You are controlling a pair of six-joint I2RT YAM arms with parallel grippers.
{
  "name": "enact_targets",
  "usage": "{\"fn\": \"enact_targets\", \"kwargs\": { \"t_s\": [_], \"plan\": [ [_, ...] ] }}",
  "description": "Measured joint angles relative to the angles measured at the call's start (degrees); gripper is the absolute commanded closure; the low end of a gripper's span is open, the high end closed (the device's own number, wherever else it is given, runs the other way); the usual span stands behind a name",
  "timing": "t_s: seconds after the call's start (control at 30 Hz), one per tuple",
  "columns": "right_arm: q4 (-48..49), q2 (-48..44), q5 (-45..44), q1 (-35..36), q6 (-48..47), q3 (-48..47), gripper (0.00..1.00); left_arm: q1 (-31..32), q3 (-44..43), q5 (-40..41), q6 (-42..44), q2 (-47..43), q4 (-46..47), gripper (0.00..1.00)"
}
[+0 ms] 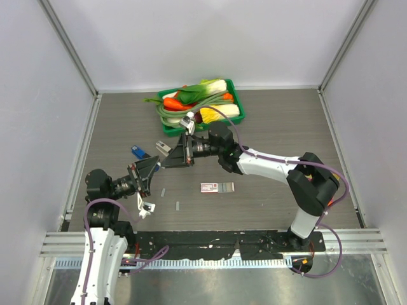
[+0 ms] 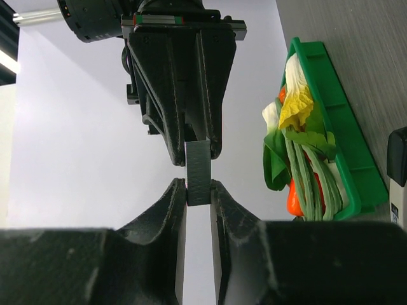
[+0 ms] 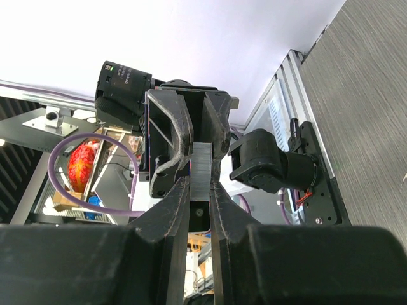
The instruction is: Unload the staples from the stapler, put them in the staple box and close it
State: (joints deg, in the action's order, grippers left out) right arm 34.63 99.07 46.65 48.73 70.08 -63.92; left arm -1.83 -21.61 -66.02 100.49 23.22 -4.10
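Note:
A grey ribbed strip of staples (image 2: 198, 173) is held in the air between my two grippers, which face each other tip to tip. In the left wrist view my left gripper (image 2: 198, 188) is shut on the strip's near end, both fingertips pressing its sides. My right gripper (image 3: 201, 185) is shut on the other end of the staples (image 3: 202, 166). From above, the left gripper (image 1: 152, 170) and right gripper (image 1: 179, 157) meet left of the table's middle. Just behind them lies a blue object (image 1: 137, 152), apparently the stapler, partly hidden.
A green tray (image 1: 236, 95) of toy vegetables stands at the back centre. A red-and-white staple box (image 1: 217, 187) lies in front of the right arm. Two short silvery strips (image 1: 177, 205) lie near the front. A grey-black piece (image 1: 163, 147) sits beside the blue object.

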Motion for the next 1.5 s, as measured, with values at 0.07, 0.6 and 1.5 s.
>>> {"fn": "enact_targets", "kwargs": {
  "t_s": [0.07,0.6,1.5],
  "plan": [
    [0.24,0.09,0.07,0.07,0.35,0.00,0.94,0.00,0.11,0.00,-0.17,-0.11,0.15,0.83],
    [3.23,2.86,0.92,0.07,1.97,-0.15,0.46,-0.07,1.29,1.84,-6.32,-2.97,-2.49,0.94],
    [-36.52,-16.24,-22.10,-1.44,-57.96,-2.14,0.25,0.87,-30.47,15.17,-24.41,34.38,-67.32,0.98]
  ]
}}
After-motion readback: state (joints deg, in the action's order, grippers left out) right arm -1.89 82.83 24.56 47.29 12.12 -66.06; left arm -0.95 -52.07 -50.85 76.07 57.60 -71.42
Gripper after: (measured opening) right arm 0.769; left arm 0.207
